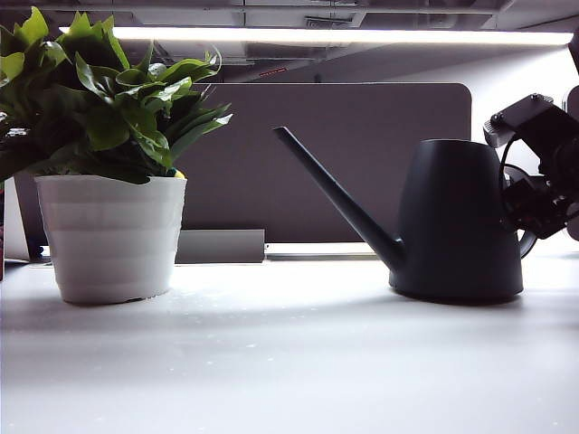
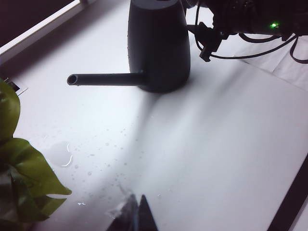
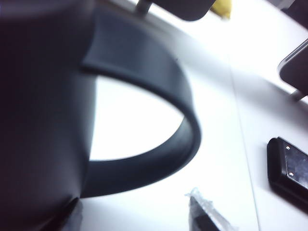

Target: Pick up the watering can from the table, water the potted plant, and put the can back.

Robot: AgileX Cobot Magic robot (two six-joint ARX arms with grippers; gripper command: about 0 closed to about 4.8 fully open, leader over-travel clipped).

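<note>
The dark grey watering can (image 1: 457, 221) stands upright on the white table (image 1: 289, 362), its long spout (image 1: 335, 194) pointing toward the potted plant (image 1: 109, 235). My right gripper (image 1: 534, 203) hovers just behind the can at its loop handle (image 3: 159, 120). In the right wrist view its jaws (image 3: 137, 216) stand open, one finger on each side, and the handle lies just ahead of the tips with nothing gripped. My left gripper (image 2: 136, 211) is shut and empty, high over the table near the plant's leaves (image 2: 19, 163), facing the can (image 2: 159, 45). It does not show in the exterior view.
A dark grey divider panel (image 1: 362, 136) runs along the back of the table. Water drops and a small puddle (image 2: 65, 154) lie on the table between plant and can. A black device (image 3: 288, 168) lies on the table beyond the handle.
</note>
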